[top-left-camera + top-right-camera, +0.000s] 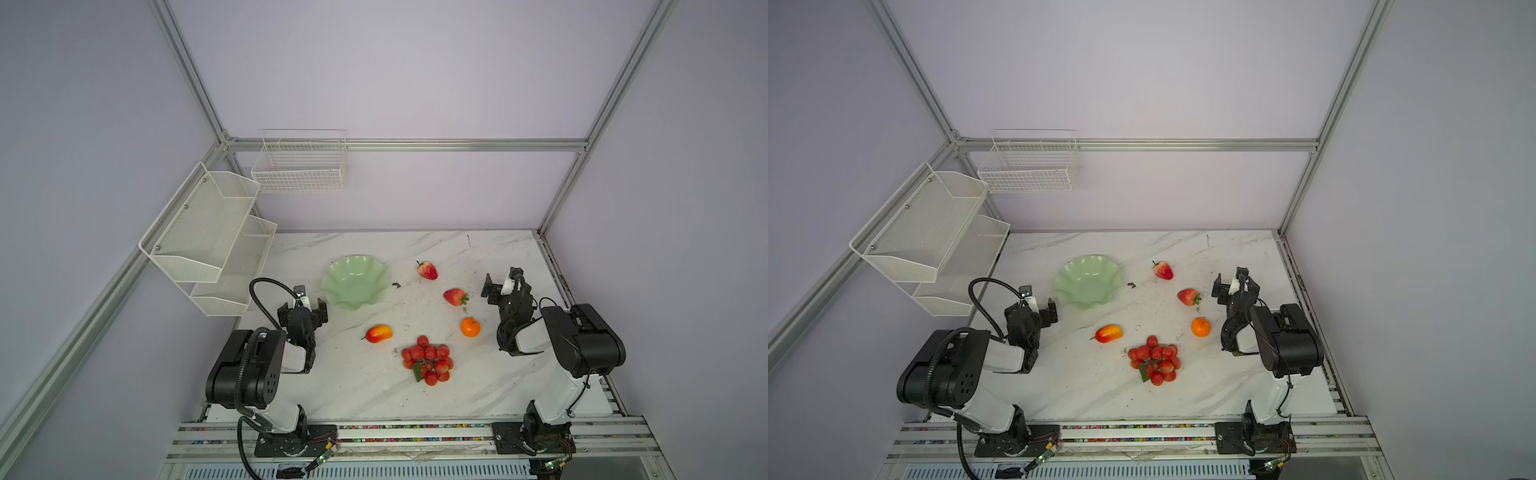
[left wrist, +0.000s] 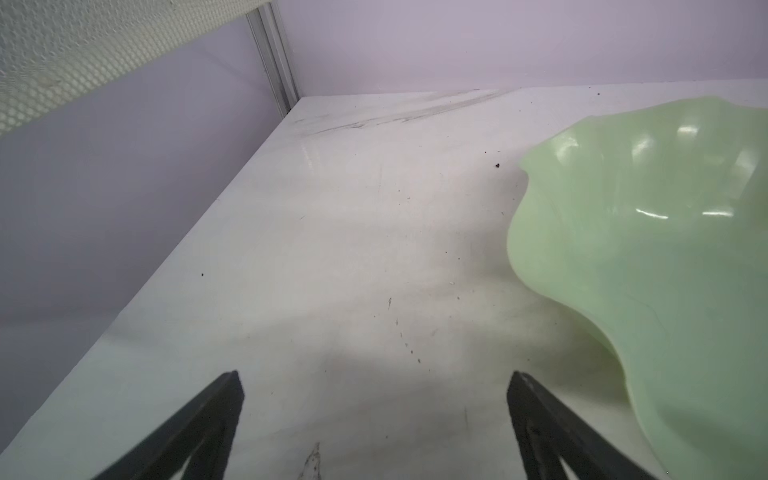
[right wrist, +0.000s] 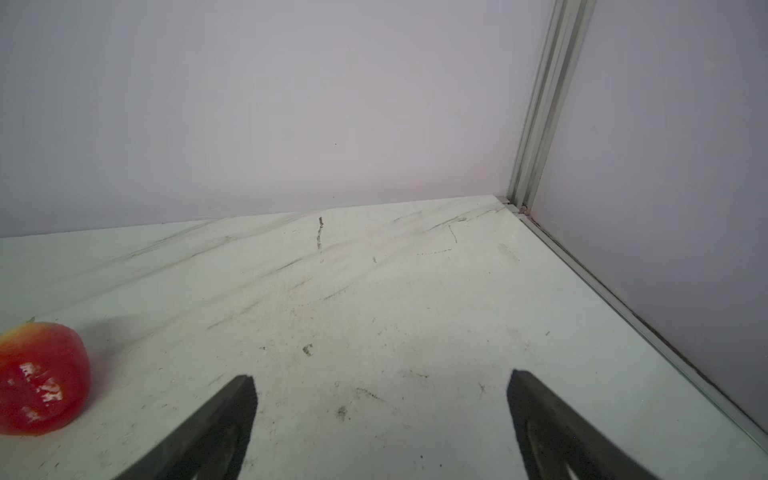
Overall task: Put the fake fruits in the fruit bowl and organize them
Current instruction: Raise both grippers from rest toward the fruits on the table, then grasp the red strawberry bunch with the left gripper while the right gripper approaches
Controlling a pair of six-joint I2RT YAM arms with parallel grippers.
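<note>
The pale green fruit bowl (image 1: 355, 282) (image 1: 1088, 282) sits empty at the table's back left. Around it on the marble lie a strawberry, an apple, a mandarin (image 1: 470, 327), a mango (image 1: 379, 333) and a bunch of red berries (image 1: 428, 359). My left gripper (image 1: 302, 309) (image 2: 376, 378) stands open just left of the bowl (image 2: 648, 249), holding nothing. At the right my right gripper (image 1: 503, 280) (image 3: 382, 378) is open and empty over bare table. The apple (image 3: 41, 378) shows at the edge of the right wrist view.
White mesh baskets (image 1: 208, 241) hang on the left wall and a wire basket (image 1: 301, 164) on the back wall. Aluminium frame posts and purple walls close in the table's sides and back. A small dark scrap (image 1: 396, 285) lies right of the bowl.
</note>
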